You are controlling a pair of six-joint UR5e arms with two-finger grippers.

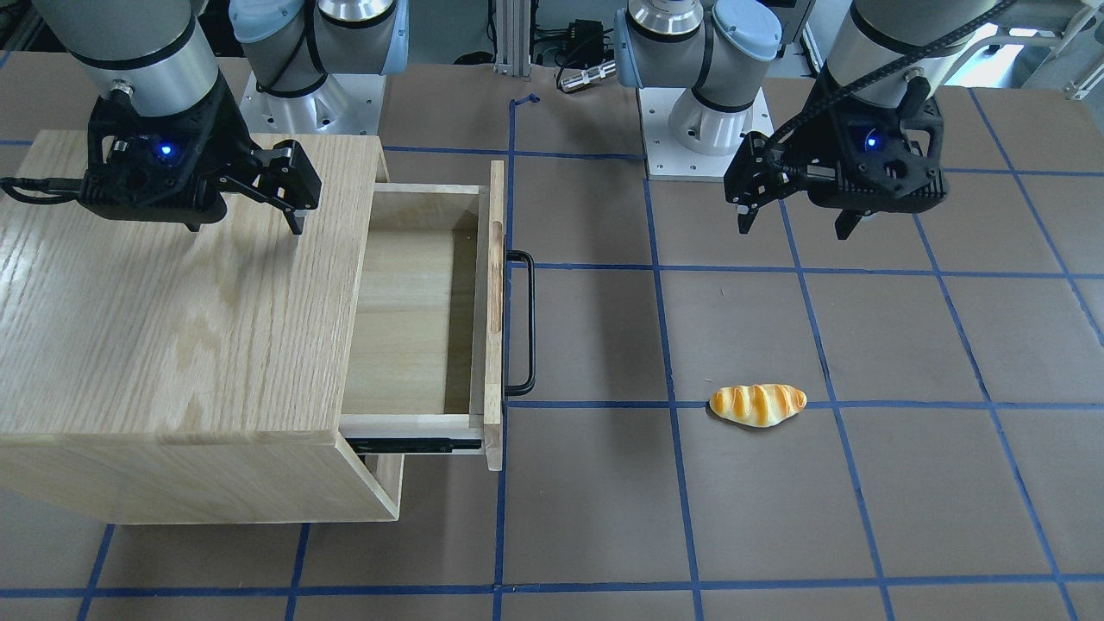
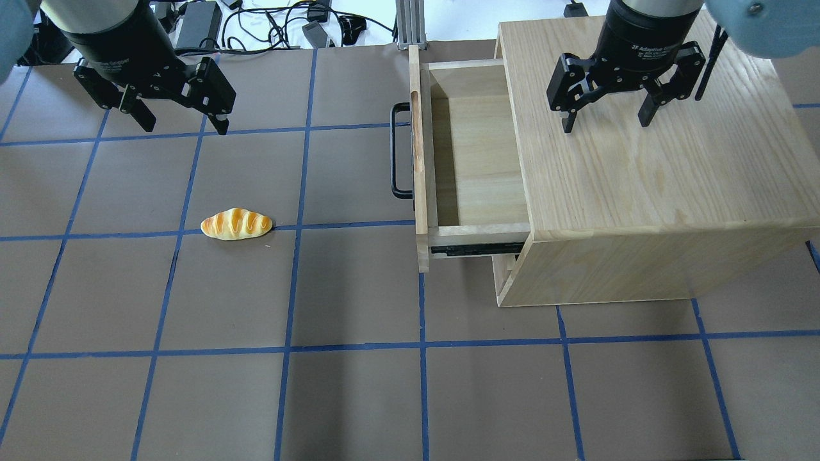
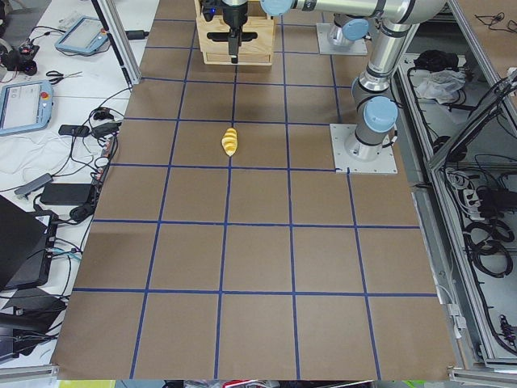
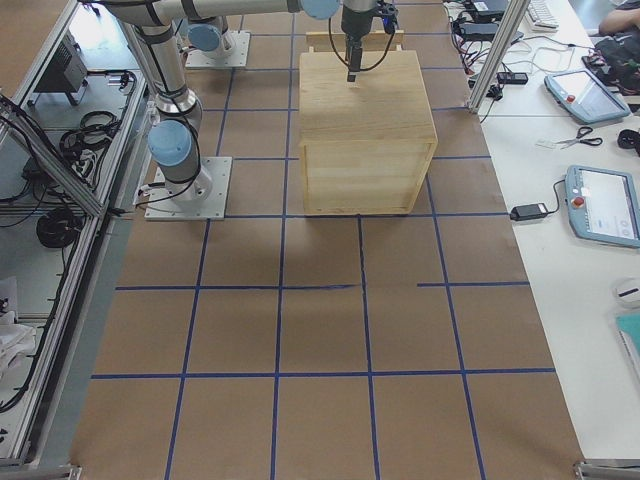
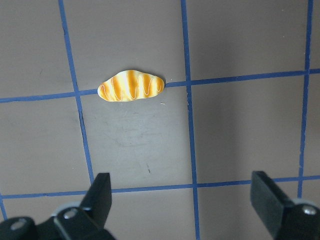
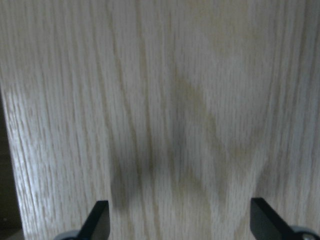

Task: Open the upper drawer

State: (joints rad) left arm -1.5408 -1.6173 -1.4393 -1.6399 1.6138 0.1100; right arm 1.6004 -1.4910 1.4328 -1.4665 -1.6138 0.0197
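Jaws parted and empty on both sides; bread roll (image 2: 236, 224) nearest, loose on table (image 2: 359, 288); upper drawer (image 2: 477, 160) beyond, drawn well out of cabinet (image 2: 640, 179); left gripper (image 2: 182, 125) over table and right gripper (image 2: 606, 121) over cabinet top, farthest back; any further pull judged best at mid bar handle (image 2: 394, 150), straight along black runner (image 2: 477, 248).

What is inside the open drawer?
Only bare wood shows inside the upper drawer; nothing lies in the part pulled out. Its back end sits under the cabinet top, so that part is hidden.
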